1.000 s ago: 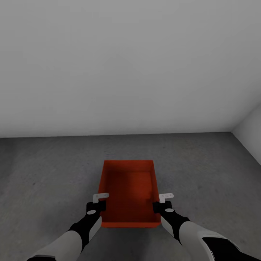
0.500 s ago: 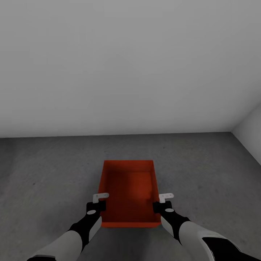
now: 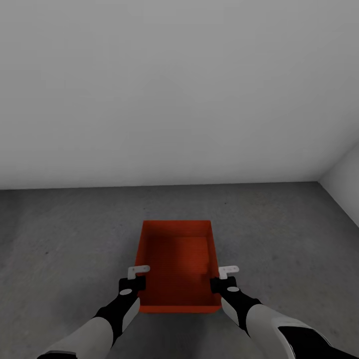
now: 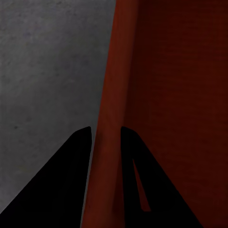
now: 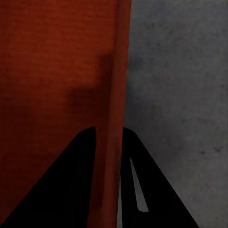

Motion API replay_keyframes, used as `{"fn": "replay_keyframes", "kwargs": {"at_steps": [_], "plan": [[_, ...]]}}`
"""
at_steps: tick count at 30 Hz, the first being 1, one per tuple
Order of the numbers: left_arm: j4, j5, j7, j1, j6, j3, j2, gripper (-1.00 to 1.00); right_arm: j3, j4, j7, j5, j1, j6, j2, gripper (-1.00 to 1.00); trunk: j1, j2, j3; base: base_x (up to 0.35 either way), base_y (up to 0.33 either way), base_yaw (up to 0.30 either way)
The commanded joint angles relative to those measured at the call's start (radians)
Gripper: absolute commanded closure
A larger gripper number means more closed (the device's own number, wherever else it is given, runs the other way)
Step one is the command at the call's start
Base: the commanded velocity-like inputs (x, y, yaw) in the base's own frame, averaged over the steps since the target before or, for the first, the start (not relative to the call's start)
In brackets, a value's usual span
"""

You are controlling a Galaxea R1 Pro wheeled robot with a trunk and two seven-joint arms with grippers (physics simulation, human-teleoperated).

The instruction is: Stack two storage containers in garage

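One orange-red storage container (image 3: 177, 259) is in front of me in the garage, open side up over the dark grey floor (image 3: 65, 234). I cannot tell whether it rests on the floor or hangs just above it. My left gripper (image 3: 139, 273) is shut on its left wall. That wall (image 4: 110, 95) runs between the two dark fingers in the left wrist view. My right gripper (image 3: 225, 272) is shut on the right wall (image 5: 116, 71) in the same way. The box is empty inside (image 5: 57, 71).
A plain white-grey wall (image 3: 179, 89) stands a short way beyond the container. A second wall (image 3: 346, 184) meets it at the far right corner. Bare concrete floor spreads to both sides of the box.
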Motion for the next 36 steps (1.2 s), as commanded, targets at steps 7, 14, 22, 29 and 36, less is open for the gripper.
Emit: {"fn": "replay_keyframes", "kwargs": {"at_steps": [7, 14, 22, 29, 36], "plan": [[0.004, 0.005, 0.038, 0.000, -0.003, -0.016, 0.051, 1.00, -0.022, -0.066, -0.021, 0.010, -0.001, -0.004, 0.000, 1.00, 0.000, 0.000, -0.001, 0.025, 0.000, 0.000], [0.004, 0.005, 0.038, 0.000, -0.004, -0.016, 0.051, 1.00, -0.022, -0.066, -0.021, 0.010, -0.001, -0.004, 0.000, 1.00, 0.000, 0.000, -0.001, 0.056, 0.000, 0.000], [0.004, 0.005, 0.038, 0.000, -0.004, -0.017, 0.051, 1.00, -0.022, -0.066, -0.021, 0.010, -0.001, -0.004, 0.000, 1.00, 0.000, 0.000, -0.001, 0.005, 0.000, 0.000], [0.004, 0.005, 0.038, 0.000, -0.004, -0.017, 0.051, 1.00, -0.022, -0.066, -0.021, 0.010, -0.001, -0.004, 0.000, 1.00, 0.000, 0.000, -0.001, 0.000, 0.000, 0.000], [0.005, 0.006, 0.038, 0.000, -0.004, -0.017, 0.050, 1.00, -0.023, -0.066, -0.021, 0.010, -0.001, -0.004, 0.000, 1.00, 0.000, 0.000, -0.001, 0.000, 0.000, 0.000]]}}
